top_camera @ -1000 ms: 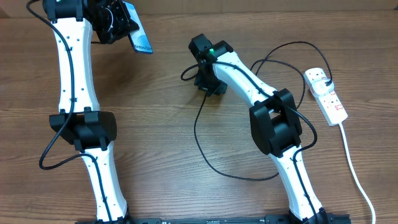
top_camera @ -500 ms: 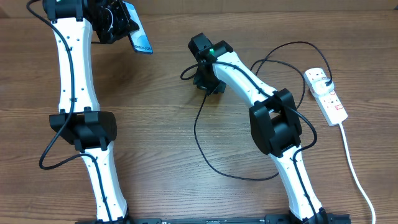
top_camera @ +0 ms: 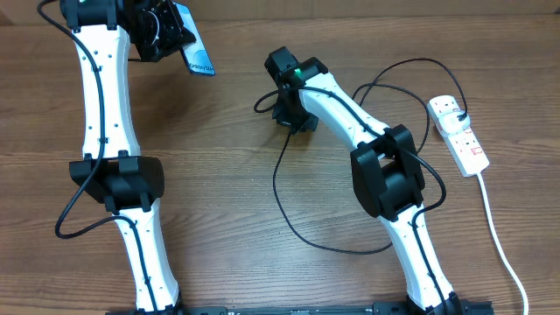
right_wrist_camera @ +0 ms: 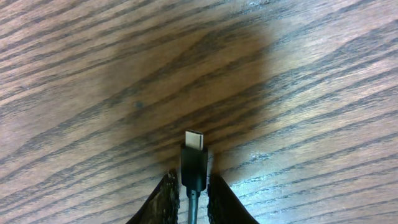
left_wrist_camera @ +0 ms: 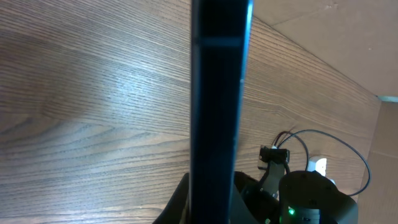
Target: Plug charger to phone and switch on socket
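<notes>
- The brown wooden table (top_camera: 219,184) looks the same as one second ago.
- Upper left: the left gripper (top_camera: 166,35) still pinches the phone (top_camera: 198,56), which is lifted, tilted and has not moved.
- Centre: the right gripper (top_camera: 293,115) has shifted only very little. Its fingers (right_wrist_camera: 166,196) stand close on both sides of the charger (right_wrist_camera: 194,163) tip, which lies on the wood. I cannot tell if they touch it.
- Right: the socket (top_camera: 459,136) lies unchanged.
</notes>
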`<state>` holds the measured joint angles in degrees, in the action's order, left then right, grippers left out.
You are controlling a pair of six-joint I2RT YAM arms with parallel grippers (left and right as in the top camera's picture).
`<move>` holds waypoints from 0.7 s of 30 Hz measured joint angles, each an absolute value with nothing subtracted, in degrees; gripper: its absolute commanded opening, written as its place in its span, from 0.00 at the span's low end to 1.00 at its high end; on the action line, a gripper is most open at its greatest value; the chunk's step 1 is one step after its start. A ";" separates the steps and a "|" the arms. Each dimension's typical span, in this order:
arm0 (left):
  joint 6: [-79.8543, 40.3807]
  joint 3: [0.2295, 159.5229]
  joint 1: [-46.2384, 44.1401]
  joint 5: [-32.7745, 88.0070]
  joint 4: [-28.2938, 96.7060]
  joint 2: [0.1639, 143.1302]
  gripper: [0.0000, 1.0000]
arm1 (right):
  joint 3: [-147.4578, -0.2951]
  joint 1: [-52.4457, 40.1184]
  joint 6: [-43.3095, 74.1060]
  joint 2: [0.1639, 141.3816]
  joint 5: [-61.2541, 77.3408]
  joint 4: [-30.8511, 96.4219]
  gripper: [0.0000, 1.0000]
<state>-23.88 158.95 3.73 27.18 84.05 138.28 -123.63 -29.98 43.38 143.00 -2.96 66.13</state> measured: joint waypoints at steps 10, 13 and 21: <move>-23.88 158.95 3.73 27.18 84.05 138.28 0.04 | -123.63 -29.98 42.04 143.00 -2.98 65.98 0.15; -23.88 158.95 3.73 27.18 84.05 138.28 0.04 | -123.63 -29.98 41.98 143.00 -3.22 65.98 0.16; -23.88 158.95 3.73 27.18 84.05 138.28 0.04 | -123.63 -29.98 41.98 143.02 -3.46 65.98 0.11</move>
